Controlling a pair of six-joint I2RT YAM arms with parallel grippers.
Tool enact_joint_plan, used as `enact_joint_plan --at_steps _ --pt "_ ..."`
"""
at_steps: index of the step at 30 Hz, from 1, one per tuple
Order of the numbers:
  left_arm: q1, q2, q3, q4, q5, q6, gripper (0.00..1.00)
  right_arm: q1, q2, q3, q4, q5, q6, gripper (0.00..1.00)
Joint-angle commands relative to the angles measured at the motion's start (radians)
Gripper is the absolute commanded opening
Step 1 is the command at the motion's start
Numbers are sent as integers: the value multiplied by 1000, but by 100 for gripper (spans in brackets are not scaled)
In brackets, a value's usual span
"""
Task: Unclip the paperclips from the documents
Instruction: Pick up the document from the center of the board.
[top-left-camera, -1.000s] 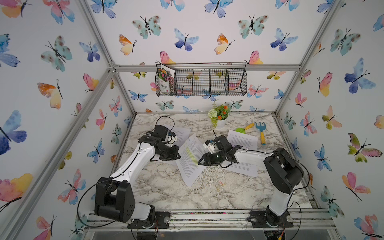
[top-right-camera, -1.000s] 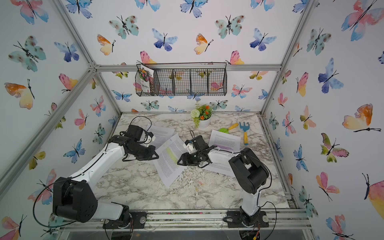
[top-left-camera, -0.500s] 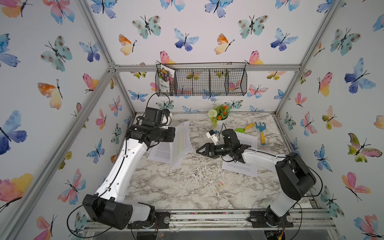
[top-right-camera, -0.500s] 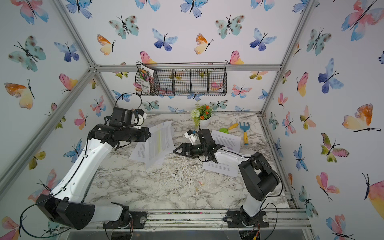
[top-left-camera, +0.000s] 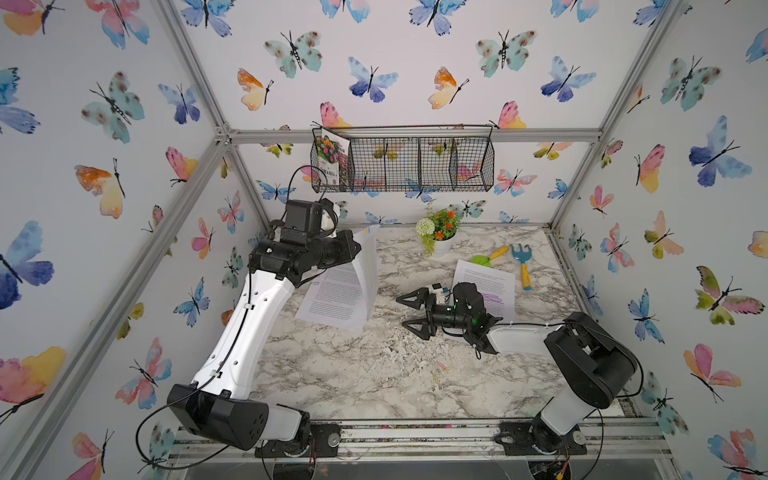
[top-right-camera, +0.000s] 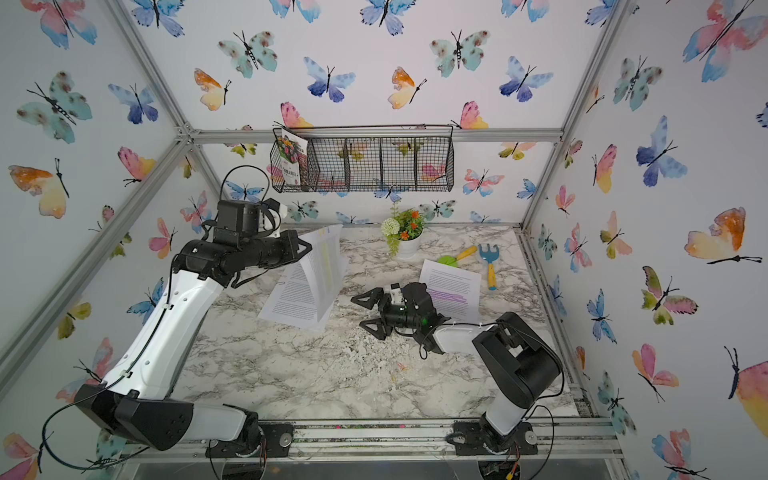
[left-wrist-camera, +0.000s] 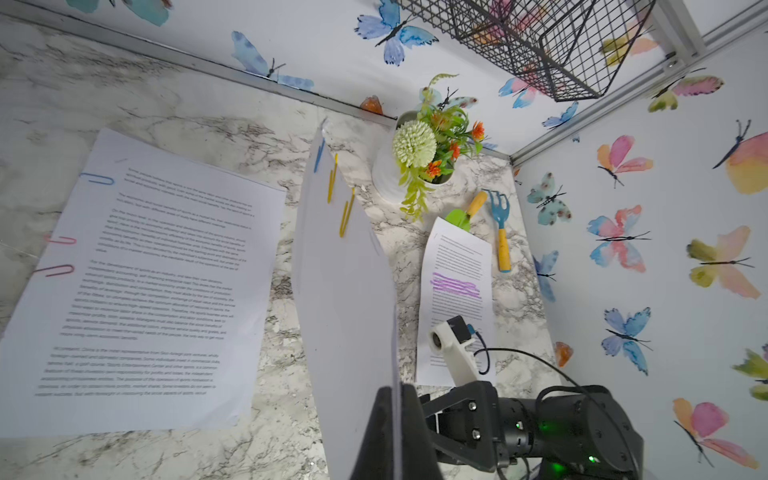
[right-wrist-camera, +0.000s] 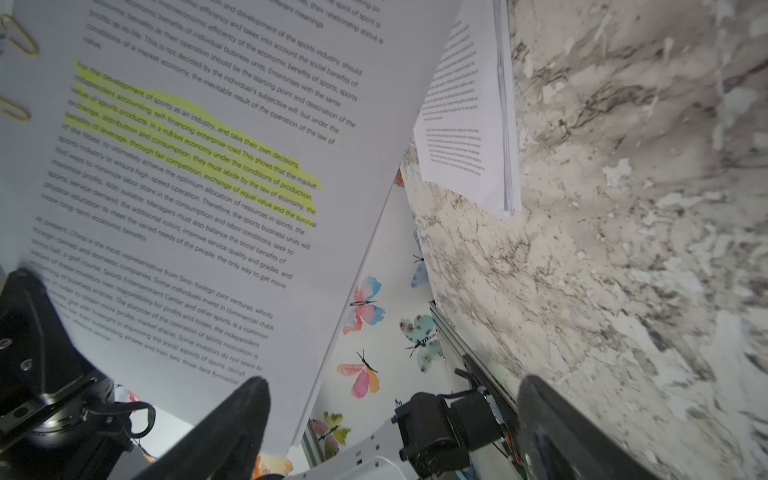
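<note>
Evidently the three paperclips (left-wrist-camera: 332, 178) on the yellow-highlighted document (left-wrist-camera: 345, 291), one blue and two yellow, had gone up with their sheet. A second earlier it lay flat on the marble table (top-left-camera: 353, 374) with both grippers down at it. Now it stood steeply tilted in the air beside the unhighlighted document (left-wrist-camera: 158, 282).

Each clip sat across the sheet's left margin, its long axis along the lines of print and pointing into the page. The sheet's own long axis ran straight out from the pinch toward the potted plant (left-wrist-camera: 415, 143) by the back wall. Its printed face was turned to the right arm.

The left gripper (left-wrist-camera: 395, 399) was pressed together on that same margin, near the foot of the page. The right gripper (top-left-camera: 401, 312) had meanwhile widened its jaws to full spread. It held nothing and sat low over the table, between the raised sheet and the purple-highlighted document (top-left-camera: 490, 286), apart from the raised sheet.

The lift seemed meant to free the clipped edge from the tabletop, so that the open jaws could take a clip side-on. None of these three looked removed yet. Three more, one blue and two pink, remained on the flat unhighlighted sheet.
</note>
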Motion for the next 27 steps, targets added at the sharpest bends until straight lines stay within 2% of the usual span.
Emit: enact_joint_plan --at_steps 1,10,15,20,27 --pt "-7 -37 -61 196 65 -226 0 38 -28 22 97 142 184 98" --pt "-24 -97 -144 401 41 -469 0 95 57 68 284 360 430 97" --pt "-46 -127 -207 479 39 -564 0 109 52 91 261 453 471 98" --pt "-66 -170 -273 546 37 -636 0 111 75 102 338 552 524 97" --pt "-67 -234 -324 536 35 -657 0 111 87 77 412 664 533 92"
